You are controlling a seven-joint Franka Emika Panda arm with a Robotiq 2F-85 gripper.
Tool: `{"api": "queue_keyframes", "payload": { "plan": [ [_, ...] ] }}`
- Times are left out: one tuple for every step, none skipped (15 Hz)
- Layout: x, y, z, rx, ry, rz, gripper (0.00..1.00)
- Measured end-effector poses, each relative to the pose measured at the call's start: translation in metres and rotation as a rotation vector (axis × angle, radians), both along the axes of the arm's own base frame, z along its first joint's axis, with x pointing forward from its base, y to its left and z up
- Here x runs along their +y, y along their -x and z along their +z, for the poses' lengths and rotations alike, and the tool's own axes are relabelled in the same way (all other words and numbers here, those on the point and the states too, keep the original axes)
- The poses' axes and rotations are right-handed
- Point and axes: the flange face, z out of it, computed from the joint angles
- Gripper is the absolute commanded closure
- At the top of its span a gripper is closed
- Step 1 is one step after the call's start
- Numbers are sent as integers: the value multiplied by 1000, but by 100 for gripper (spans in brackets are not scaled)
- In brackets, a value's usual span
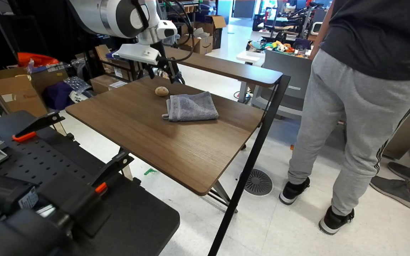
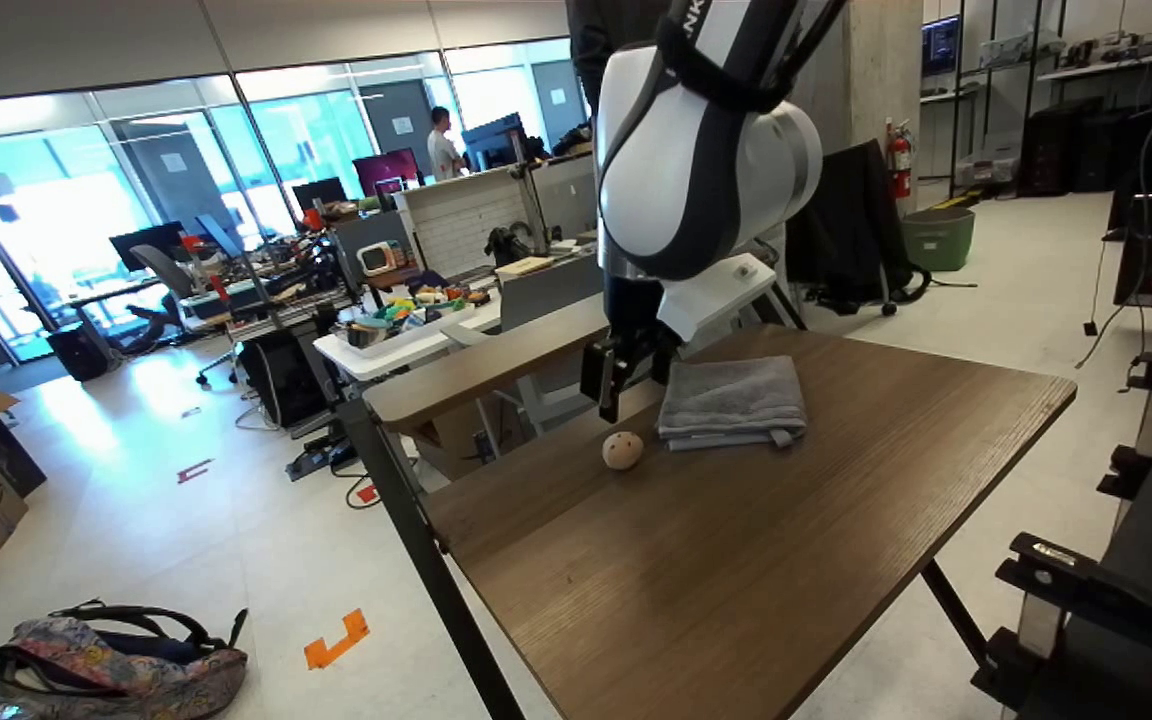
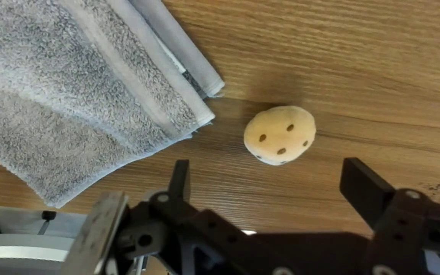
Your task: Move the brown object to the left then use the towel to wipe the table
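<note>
On the table (image 1: 130,113), the edge facing the narrow desk (image 1: 226,67) is near; an off-centre pinch could cause a roll over it. The towel (image 3: 90,95) lies close enough that a skewed descent might snag its corner. The claw (image 3: 266,172) is spread, holding nothing. Below it, inward from its tips, nearer that edge than its opposite, lies the brown object (image 3: 280,135).
</note>
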Motion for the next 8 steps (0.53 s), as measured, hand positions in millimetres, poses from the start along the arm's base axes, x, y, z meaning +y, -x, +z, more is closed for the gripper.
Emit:
{"api": "queue_keyframes", "payload": {
  "plan": [
    [3,-1,-6,1,1,-12,0],
    [7,-3,-12,2,-3,-22,0],
    [13,-5,-17,0,-9,-33,0],
    [18,-8,-21,-7,-16,-42,0],
    [24,-11,-24,-16,-24,-52,0],
    [29,-15,-27,-25,-32,-61,0],
    [33,-18,-30,-31,-37,-70,0],
    [36,-21,-33,-37,-41,-78,0]
  ]
}}
